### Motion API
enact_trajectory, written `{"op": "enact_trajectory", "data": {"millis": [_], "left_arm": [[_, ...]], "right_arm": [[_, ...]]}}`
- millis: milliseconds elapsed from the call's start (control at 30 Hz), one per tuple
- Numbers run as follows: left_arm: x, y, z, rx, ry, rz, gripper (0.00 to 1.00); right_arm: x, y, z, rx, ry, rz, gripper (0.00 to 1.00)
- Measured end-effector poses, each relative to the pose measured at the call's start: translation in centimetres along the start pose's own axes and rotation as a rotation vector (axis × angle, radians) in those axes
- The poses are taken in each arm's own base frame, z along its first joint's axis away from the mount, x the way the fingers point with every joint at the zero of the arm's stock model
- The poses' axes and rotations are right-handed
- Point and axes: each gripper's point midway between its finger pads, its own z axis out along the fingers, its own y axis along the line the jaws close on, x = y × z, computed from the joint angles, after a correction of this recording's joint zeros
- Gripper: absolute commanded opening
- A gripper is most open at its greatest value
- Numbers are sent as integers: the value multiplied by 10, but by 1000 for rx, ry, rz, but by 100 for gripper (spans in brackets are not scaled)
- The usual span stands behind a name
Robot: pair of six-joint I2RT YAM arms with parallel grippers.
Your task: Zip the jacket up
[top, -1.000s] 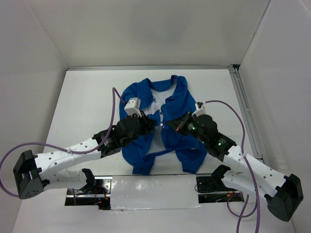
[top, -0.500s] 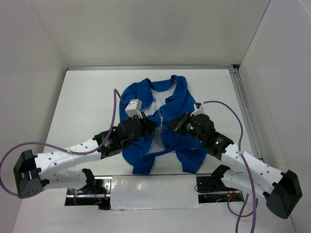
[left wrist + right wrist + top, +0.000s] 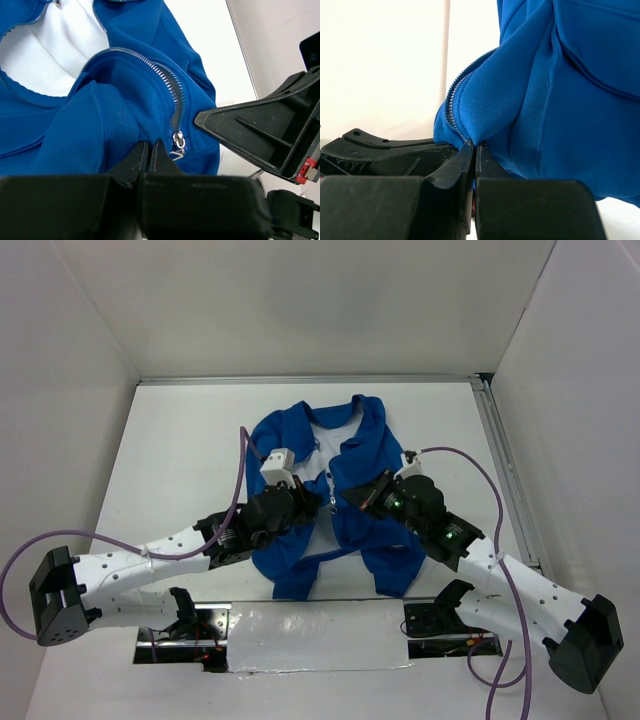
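The royal-blue jacket lies unzipped in the middle of the table, its white lining showing. My left gripper is shut on a fold of the jacket's left front edge, just beside the silver zipper slider. My right gripper is shut on the jacket's right front edge, right by the zipper teeth. The two grippers are close together, both pinching fabric near the lower part of the opening. In the left wrist view the right gripper shows as a black body right of the slider.
White walls enclose the table on three sides. A metal rail runs along the right edge. Purple cables loop over both arms. The jacket's hem hangs near the table's front edge.
The left gripper has barely moved. The right gripper has stayed practically in place. Both keep their hold on the fabric.
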Motion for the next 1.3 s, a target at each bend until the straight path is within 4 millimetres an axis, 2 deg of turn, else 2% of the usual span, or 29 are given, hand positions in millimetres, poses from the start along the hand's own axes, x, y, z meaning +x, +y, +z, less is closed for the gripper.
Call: {"op": "enact_trajectory", "data": {"millis": [200,400,600,800,1000,1300], "left_arm": [[1,-4,-2,22,13,-3,0],[4,-7,-4,34,30,-23,0],[9,-8,-7,28,67,-68,0],[9,-11,-9,24,81,-114,0],[11,-10,-12,7,100,-157,0],[10,-11,-18,-13,116,-228,0]], "right_arm": [[1,4,0,-28,6,-14,0],[8,-1,0,-47,25,-19,0],[14,-6,-9,-88,24,-11,0],[11,0,-16,-158,-9,6,0],[14,-2,-19,-206,-19,33,0],[8,14,-30,-302,-53,53,0]]}}
